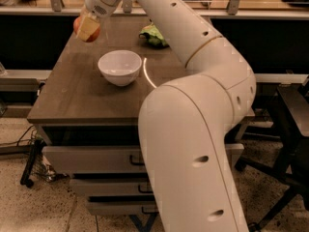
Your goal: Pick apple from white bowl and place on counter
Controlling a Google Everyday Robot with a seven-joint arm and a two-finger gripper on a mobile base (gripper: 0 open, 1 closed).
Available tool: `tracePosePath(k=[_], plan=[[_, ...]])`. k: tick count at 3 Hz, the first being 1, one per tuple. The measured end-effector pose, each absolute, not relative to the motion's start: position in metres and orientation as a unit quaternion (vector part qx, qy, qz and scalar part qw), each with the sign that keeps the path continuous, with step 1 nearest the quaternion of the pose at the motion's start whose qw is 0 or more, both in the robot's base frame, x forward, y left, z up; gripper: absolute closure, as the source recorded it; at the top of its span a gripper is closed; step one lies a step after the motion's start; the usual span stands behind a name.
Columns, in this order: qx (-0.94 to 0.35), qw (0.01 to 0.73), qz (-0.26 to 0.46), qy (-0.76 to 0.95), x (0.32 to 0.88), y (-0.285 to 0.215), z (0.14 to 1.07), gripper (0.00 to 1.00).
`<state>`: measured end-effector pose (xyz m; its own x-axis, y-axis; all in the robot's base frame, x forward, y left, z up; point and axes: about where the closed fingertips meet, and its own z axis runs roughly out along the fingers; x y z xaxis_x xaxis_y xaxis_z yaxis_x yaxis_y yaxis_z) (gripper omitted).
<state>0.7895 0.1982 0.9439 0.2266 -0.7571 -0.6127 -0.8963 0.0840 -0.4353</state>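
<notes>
The apple [77, 25] is out of the white bowl [120, 66] and hangs in the air, clenched between the pale fingers of the gripper [87, 29]. Only its red flanks show on either side of the finger pad that covers its middle. The claw grips it from above, with the wrist rising toward 1 o'clock and the long white arm sweeping off toward 4 o'clock.

The bowl sits empty at about 5 o'clock from the apple, near but clearly apart from it, resting on the counter [77, 95]. A crumpled green bag [154, 35] lies at 3 o'clock, farther along the far side of the wood-grain top. The bright curved ring mark [146, 74] runs just beside the bowl at its 3 o'clock. Grey drawers [87, 158] sit below the front edge.

By my reading, the pick is done and the carry is in hand; the placing is not yet done. The apple seems to hover close to the counter's left edge, though how far above the top I cannot tell. The next move calls for lowering it onto bare wood, preferably inward from that edge, then releasing the fingers gently, since a round fruit may roll.
</notes>
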Motion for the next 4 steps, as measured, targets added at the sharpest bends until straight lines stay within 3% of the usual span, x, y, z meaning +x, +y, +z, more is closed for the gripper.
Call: tracePosePath(k=[1, 2, 4], plan=[[-0.678, 0.373, 0.083, 0.628, 0.791, 0.202, 0.919, 1.00], [-0.688, 0.346, 0.089, 0.632, 0.786, 0.209, 0.902, 0.88], [-0.703, 0.308, 0.098, 0.634, 0.776, 0.217, 0.879, 0.41]])
